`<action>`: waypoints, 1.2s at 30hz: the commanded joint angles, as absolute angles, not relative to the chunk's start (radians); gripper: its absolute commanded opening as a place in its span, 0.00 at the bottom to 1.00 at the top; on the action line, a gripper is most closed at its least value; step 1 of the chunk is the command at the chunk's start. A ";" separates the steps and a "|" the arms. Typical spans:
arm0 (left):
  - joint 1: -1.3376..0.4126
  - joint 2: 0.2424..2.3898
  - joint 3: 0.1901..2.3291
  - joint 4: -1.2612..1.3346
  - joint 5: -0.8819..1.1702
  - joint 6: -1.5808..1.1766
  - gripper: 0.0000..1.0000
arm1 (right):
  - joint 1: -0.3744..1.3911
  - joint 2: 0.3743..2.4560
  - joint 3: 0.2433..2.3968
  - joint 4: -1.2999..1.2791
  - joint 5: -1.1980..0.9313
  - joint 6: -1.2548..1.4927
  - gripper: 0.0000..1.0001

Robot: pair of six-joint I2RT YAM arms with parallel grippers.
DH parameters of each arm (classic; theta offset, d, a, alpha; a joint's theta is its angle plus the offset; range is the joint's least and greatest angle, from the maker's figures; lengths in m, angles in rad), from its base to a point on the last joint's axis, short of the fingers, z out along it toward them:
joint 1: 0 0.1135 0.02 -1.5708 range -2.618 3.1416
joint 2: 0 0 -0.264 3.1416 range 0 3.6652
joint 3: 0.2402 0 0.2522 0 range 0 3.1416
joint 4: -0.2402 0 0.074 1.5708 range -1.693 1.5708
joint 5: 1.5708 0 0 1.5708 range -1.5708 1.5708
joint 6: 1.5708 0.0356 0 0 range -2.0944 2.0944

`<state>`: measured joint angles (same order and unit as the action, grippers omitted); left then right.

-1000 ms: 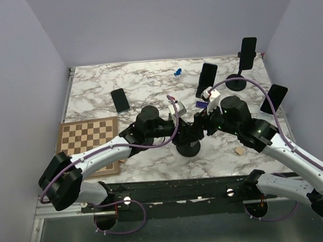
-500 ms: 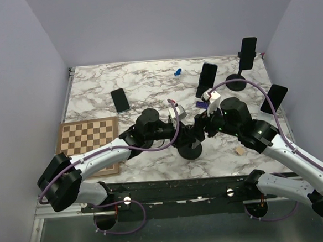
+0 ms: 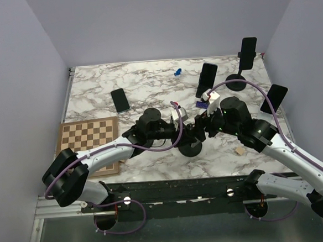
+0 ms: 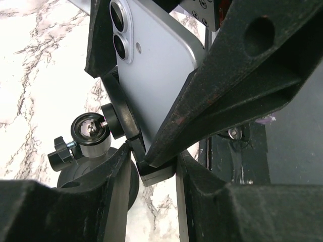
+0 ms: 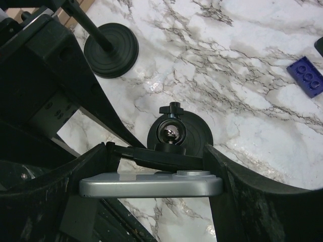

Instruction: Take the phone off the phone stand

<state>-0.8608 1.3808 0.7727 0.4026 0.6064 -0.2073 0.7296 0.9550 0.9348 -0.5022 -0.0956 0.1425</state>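
The phone (image 4: 151, 70) sits up in the phone stand (image 3: 190, 148), near the middle of the marble table (image 3: 147, 80) and a bit toward the front. Both arms meet right there. From above the phone is hard to see, as the two pincers crowd around it.

The right pincer (image 5: 157, 164) is clamped on the phone. In the right wrist view the phone shows as a thin silver bar, edge on. One black finger (image 5: 237, 201) presses on each end of it. The phone lies right across the gap between the two fingers and fills it. Just past the phone are the stand's black holder, its shiny ball joint and its round foot.

The left pincer (image 4: 154, 164) is squeezed on the small black clip at the bottom of the stand's holder. In the left wrist view that clip is stuck between the two fingers. The phone's pale back, with its two round lenses, leans just above them. Its bottom edge rests in the clip. One big black finger of the right pincer lies along the phone's right side.

A chessboard (image 3: 88, 138) lies at the front left, and a flat phone (image 3: 120, 100) lies behind it. A tall phone (image 3: 249, 53) stands at the back right, with a leaning phone (image 3: 207, 79) nearer the middle. A blue block (image 5: 307, 75) lies close to the right arm, and a little wooden block (image 3: 239, 150) sits at the front right
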 commanded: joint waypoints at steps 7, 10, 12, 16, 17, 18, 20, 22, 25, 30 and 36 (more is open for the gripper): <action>-0.827 1.507 0.871 0.218 0.724 0.051 0.16 | 0.749 0.934 1.011 -0.431 -0.375 0.131 0.01; -0.827 1.500 0.871 0.185 0.712 0.077 0.24 | 0.748 0.940 1.018 -0.436 -0.378 0.129 0.01; -0.826 1.494 0.864 0.177 0.704 0.089 0.29 | 0.749 0.945 1.028 -0.445 -0.379 0.124 0.01; -0.825 1.489 0.857 0.169 0.708 0.099 0.38 | 0.748 0.940 1.037 -0.458 -0.360 0.119 0.01; -0.825 1.487 0.859 0.158 0.714 0.105 0.39 | 0.749 0.940 1.037 -0.460 -0.354 0.116 0.00; -0.825 1.487 0.861 0.149 0.724 0.114 0.38 | 0.749 0.940 1.036 -0.463 -0.344 0.116 0.01; -0.825 1.485 0.865 0.131 0.742 0.126 0.27 | 0.749 0.940 1.031 -0.468 -0.326 0.112 0.01; -0.825 1.493 0.879 0.108 0.761 0.138 0.12 | 0.749 0.945 1.028 -0.469 -0.317 0.107 0.01; -0.825 1.516 0.925 0.034 0.787 0.176 0.08 | 0.749 0.957 1.030 -0.471 -0.306 0.100 0.01; -0.807 1.505 0.923 0.025 0.777 0.172 0.45 | 0.748 0.975 1.040 -0.468 -0.286 0.093 0.01; -0.792 1.453 0.877 0.061 0.768 0.146 0.51 | 0.749 0.985 1.044 -0.472 -0.260 0.081 0.01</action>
